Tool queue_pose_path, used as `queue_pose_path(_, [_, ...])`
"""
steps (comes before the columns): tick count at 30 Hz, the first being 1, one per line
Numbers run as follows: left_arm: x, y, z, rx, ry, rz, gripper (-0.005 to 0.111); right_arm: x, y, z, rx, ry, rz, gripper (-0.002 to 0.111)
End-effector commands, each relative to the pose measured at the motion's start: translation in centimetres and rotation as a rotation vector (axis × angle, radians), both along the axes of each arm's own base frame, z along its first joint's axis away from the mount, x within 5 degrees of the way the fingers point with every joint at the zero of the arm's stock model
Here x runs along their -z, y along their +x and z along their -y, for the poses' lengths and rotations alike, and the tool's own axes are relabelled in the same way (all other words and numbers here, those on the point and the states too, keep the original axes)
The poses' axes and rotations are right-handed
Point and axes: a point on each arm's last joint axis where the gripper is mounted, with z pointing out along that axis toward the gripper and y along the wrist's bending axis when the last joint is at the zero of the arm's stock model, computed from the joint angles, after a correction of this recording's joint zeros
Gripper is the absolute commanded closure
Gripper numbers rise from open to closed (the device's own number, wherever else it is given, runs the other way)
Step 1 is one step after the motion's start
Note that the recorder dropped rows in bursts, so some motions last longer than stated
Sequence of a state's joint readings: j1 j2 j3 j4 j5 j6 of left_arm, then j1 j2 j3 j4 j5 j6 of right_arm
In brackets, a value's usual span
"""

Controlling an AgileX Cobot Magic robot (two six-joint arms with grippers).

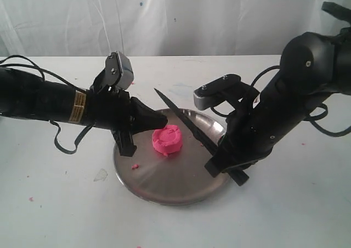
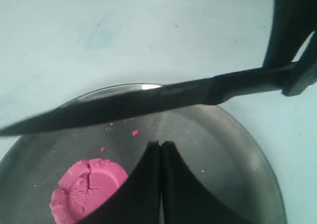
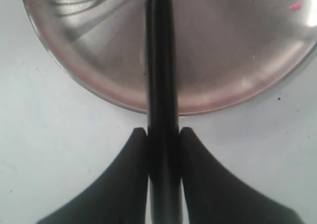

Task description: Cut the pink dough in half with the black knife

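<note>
1. Exterior: pink dough sits whole on the steel plate, left of centre. Right gripper clamps the black knife by the handle; blade is lifted, tip pointing up-left past the dough, not touching it. Left gripper hovers just beside the dough.
2. Left wrist: left fingers pressed together, holding nothing. Knife crosses above the plate, beyond the dough; dough is cracked but uncut.
3. Right wrist: fingers tight on the handle, blade running out over the plate.
4. Step, as I read it: positioning before the cut. Next: centre the blade over the dough, then press straight down.
</note>
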State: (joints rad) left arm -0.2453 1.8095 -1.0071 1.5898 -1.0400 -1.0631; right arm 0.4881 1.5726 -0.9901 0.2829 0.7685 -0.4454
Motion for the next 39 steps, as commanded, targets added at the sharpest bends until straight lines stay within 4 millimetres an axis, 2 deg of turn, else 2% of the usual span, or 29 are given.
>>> queue_pose_path(1, [-1.0,-0.4,-0.1,0.015,0.006,0.006,0.107,0.3,-0.2,0.0,-0.004,-0.015,-0.043,0.108])
queue_pose_path(6, [0.1,0.6,-0.7,-0.091,0.086,0.010,0.107,-0.1,0.1,-0.1,0.023,-0.005,-0.036,0.108])
queue_pose_path(11, [1.8,0.8,-0.4,-0.071,0.067,-0.041,0.107,0.1,0.1,-0.1,0.043,-0.011,-0.070,0.108])
queue_pose_path(15, [1.8,1.1,-0.4,-0.060,0.080,0.048,0.107,0.1,0.9,-0.5,0.038,-0.016,-0.060,0.108])
queue_pose_path(22, [1.6,1.4,-0.5,-0.084,0.079,0.058,0.107,2.0,2.6,-1.6,0.016,-0.066,-0.188,0.108])
queue_pose_path(27, [1.7,2.5,-1.1,-0.200,0.119,0.111,0.107,2.1,3.7,-2.2,0.018,-0.059,-0.177,0.108])
queue_pose_path(31, [0.8,3.5,-1.3,-0.319,0.038,0.116,0.107,2.1,4.5,-2.6,0.019,-0.051,-0.162,0.108])
queue_pose_path(33, [0.3,3.8,-1.0,-0.320,-0.014,0.116,0.107,2.4,4.8,-2.8,0.021,-0.053,-0.160,0.108])
queue_pose_path(39, [2.5,4.2,-0.1,-0.243,-0.085,0.082,0.107,3.0,5.5,-3.1,0.019,-0.061,-0.167,0.108])
